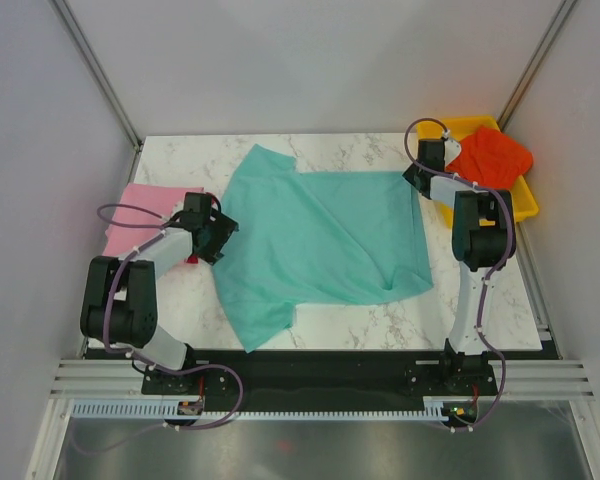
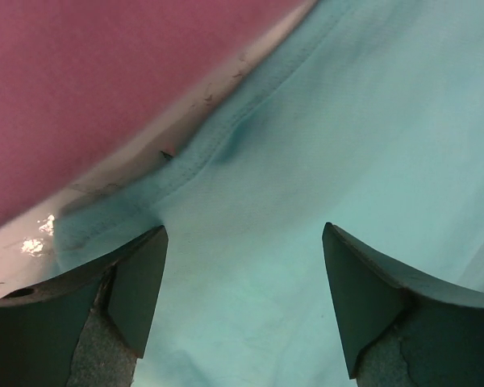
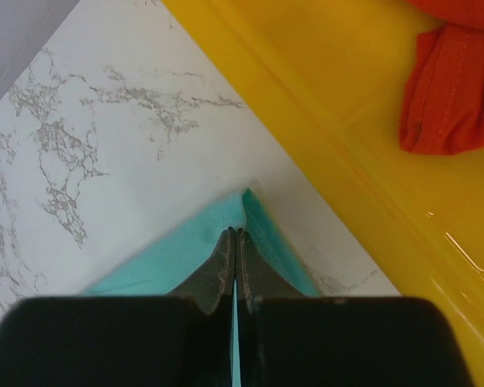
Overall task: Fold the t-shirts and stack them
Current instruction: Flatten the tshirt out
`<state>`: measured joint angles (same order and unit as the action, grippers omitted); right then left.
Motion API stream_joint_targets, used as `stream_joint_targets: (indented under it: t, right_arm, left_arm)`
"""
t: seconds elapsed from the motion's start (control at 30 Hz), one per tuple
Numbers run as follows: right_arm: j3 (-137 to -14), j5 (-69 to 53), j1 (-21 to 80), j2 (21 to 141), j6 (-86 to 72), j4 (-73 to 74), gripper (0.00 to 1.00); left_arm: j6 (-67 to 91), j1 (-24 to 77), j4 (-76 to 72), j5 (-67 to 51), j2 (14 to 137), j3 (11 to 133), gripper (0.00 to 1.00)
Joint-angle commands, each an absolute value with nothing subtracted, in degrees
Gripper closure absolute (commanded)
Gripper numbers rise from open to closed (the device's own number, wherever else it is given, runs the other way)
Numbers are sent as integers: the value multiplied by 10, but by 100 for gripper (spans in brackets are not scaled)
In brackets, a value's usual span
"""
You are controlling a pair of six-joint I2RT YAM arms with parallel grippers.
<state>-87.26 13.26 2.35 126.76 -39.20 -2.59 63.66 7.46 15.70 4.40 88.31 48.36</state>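
Observation:
A teal t-shirt (image 1: 320, 240) lies spread over the middle of the marble table, one sleeve toward the far left and one toward the near left. My left gripper (image 1: 220, 235) hovers open at the shirt's left hem. In the left wrist view its jaws (image 2: 244, 228) stand wide over teal cloth (image 2: 347, 121), with the pink t-shirt (image 2: 89, 81) just beyond the hem. My right gripper (image 1: 413, 178) is shut on the shirt's far right corner. In the right wrist view the closed fingertips (image 3: 235, 231) pinch that teal corner (image 3: 185, 250). A folded pink t-shirt (image 1: 140, 205) lies at the left.
A yellow tray (image 1: 525, 205) stands at the back right, holding an orange-red t-shirt (image 1: 490, 155). Its rim (image 3: 323, 121) runs close beside my right gripper, with the orange-red cloth (image 3: 448, 89) inside. Grey walls close in the table on the left, back and right.

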Motion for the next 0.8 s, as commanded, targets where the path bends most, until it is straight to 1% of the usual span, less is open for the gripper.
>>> stream_joint_targets:
  t: [0.0,0.23,0.4,0.47,0.67,0.77]
  right_arm:
    - [-899,118,19,1274,-405,-47,100]
    - [-898,115,14,1271,-408,-50,100]
    - [-904,113,12,1274,-413,-54,100]
    - [-911,111,9,1271,-414,-53,100]
    - [-923,92,-16,1271,-430,-41,100]
    - [-935,78,-26,1278,-434,-40,97]
  left_arm:
    - [657,68,143,53,909,487,15]
    - [648,61,154,74,937,499,17]
    - [649,61,219,96,975,536,18]
    - [653,60,223,101,983,541,18]
    - [657,58,223,99,982,541,18]
    - [657,56,224,97,983,540,19]
